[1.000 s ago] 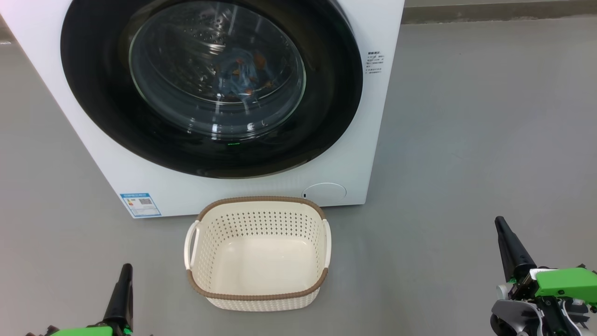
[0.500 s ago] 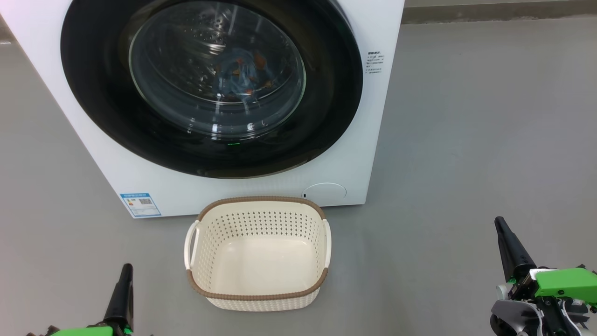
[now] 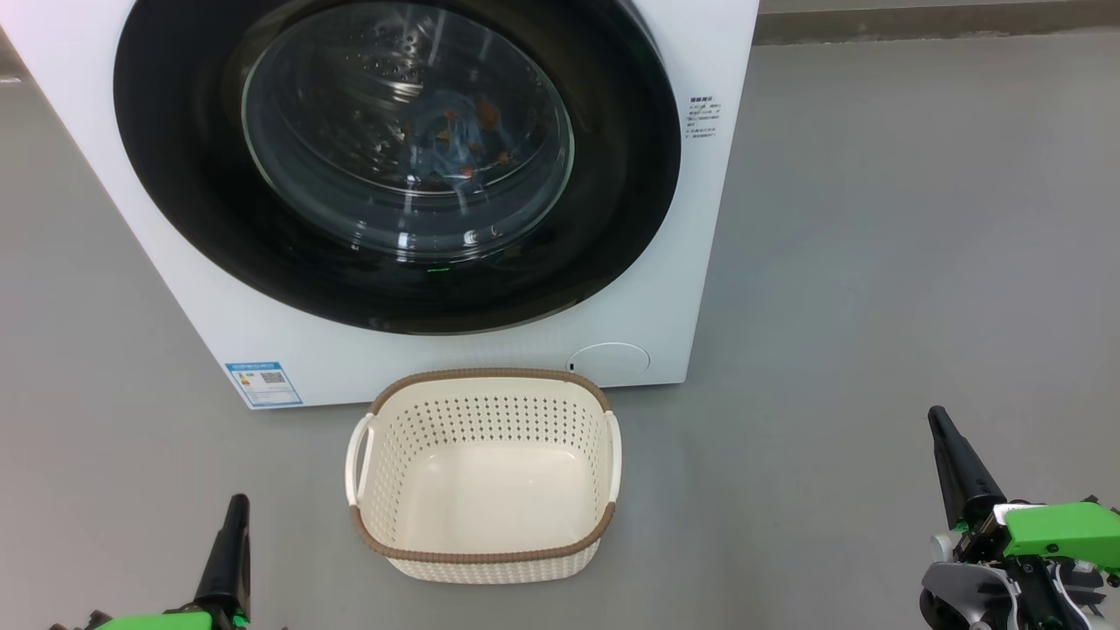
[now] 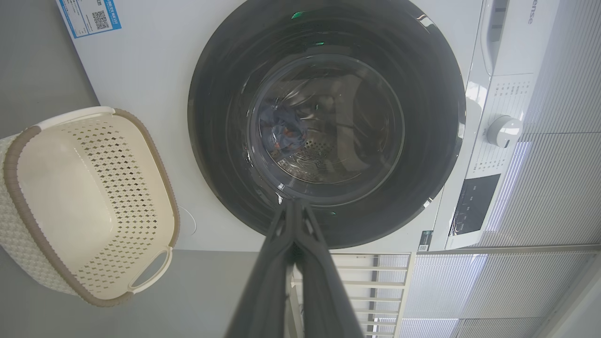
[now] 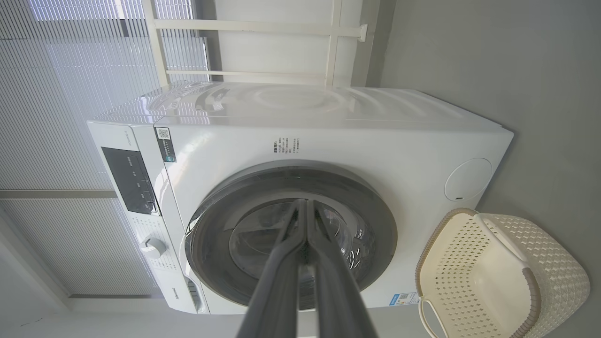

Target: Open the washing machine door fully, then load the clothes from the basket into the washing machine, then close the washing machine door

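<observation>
While the basket [image 3: 490,573] sits between them, left hand [image 3: 236,505] and right hand [image 3: 939,418] point forward, fingers pressed together.

Laundry corner, folks, prob. a home utility rm or a mock-up of one: big white front-load washer [image 5: 328,141] sits on a bare grey floor [image 3: 875,219], cream laundry basket [image 3: 490,570] right in front, pale blinds [image 5: 70,70] w/ daylight behind, white rail frame [image 5: 253,26] beside them.
</observation>
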Available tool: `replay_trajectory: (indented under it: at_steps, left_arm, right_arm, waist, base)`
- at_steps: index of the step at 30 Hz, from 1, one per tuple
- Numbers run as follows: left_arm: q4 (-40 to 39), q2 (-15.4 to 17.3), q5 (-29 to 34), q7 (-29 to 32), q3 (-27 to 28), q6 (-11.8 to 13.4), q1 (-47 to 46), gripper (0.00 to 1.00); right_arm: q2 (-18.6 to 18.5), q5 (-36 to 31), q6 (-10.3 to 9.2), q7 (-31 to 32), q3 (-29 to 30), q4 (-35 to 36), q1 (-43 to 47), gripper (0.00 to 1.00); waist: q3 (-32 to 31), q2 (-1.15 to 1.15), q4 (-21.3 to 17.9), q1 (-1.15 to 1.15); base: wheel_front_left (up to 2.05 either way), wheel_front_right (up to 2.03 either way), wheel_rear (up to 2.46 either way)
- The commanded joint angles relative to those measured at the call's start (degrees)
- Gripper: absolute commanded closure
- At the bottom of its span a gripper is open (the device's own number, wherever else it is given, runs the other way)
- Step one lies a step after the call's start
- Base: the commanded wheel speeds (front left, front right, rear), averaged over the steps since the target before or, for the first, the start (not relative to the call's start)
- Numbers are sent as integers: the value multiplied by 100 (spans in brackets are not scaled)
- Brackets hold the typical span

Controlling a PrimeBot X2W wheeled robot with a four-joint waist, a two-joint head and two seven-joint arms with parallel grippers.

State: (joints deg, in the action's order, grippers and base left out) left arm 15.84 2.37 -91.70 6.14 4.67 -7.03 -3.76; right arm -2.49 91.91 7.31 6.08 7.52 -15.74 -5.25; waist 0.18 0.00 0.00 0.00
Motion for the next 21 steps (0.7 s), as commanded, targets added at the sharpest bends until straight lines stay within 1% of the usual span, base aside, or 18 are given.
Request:
replay_trajectory:
  at_steps: [1, 21]
  left_arm:
    - [-178, 51, -45, 36, 186, -46, -243, 100]
    - [-178, 51, -46, 36, 186, -46, -243, 100]
  right_arm:
    - [-46, 29, 18, 37, -104, 172, -93, 100]
    - [-44, 27, 18, 40, -101, 172, -93, 100]
  waist:
    - [0, 0, 0, 0]
    - [0, 0, 0, 0]
  base:
    - [0, 0, 0]
    - [0, 0, 0]
